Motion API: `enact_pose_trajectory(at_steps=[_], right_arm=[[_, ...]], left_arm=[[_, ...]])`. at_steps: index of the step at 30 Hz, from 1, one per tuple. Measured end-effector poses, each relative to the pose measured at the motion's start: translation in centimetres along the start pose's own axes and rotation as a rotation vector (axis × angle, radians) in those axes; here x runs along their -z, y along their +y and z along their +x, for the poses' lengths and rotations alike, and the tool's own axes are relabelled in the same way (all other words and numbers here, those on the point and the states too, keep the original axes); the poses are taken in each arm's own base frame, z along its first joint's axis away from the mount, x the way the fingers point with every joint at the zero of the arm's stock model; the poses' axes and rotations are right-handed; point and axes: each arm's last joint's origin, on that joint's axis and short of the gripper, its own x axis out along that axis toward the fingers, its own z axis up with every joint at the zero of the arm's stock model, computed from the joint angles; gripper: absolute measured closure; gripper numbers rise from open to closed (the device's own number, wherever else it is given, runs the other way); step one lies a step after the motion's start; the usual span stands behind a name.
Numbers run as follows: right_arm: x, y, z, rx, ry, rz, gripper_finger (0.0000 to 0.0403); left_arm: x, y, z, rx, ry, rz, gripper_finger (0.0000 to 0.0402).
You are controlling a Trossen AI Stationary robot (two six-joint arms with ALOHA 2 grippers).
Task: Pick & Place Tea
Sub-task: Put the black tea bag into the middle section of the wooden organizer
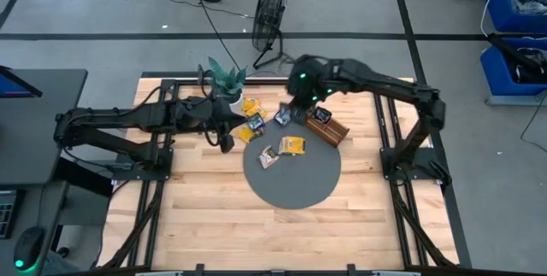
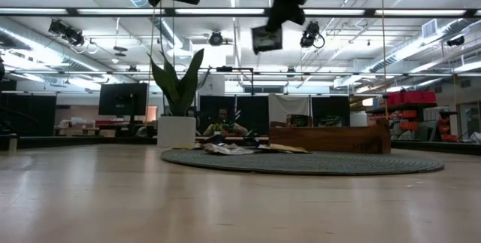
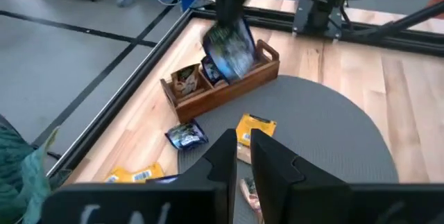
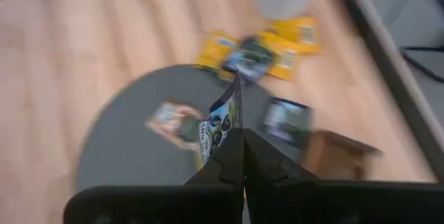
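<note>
1. Wood-slat bench (image 1: pixel 214 225) is what you're working on, with a round grey mat (image 1: pixel 295 182) in the middle and a wide workshop room behind it in the low view.
2. Your right end effector (image 4: pixel 239 156) is clamped shut on a dark blue tea packet (image 4: pixel 220 123), held in the air; the packet hangs over the far edge of the mat, near the wooden tray (image 1: pixel 328 126).
3. From the left wrist view you can see that same held packet dangling just above the tray, blurred. The tray already has packets in its compartments (image 3: pixel 186 82).
4. Your left end effector (image 3: pixel 239 151) sits above the mat's left edge, fingers almost together with a thin gap, nothing between them.
5. Loose tea: three packets lie on the mat, a yellow one (image 1: pixel 293 145), a whitish one (image 1: pixel 270 157) just beside it and a dark one at the far edge near the tray.
6. More packets sit on the bare wood past the mat, near the potted plant (image 1: pixel 226 79): yellow ones (image 1: pixel 250 106) and a dark one (image 1: pixel 281 117).
</note>
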Motion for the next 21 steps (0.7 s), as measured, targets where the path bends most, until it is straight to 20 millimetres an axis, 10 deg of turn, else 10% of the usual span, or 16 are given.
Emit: enact_pose_trajectory(at_steps=[21], right_arm=[[13.2,-4.7,3.1,0.211,-0.130,0.318,0.0403]], left_arm=[[0.2,0.3,-0.4,-0.041,0.016,0.012,0.0354]])
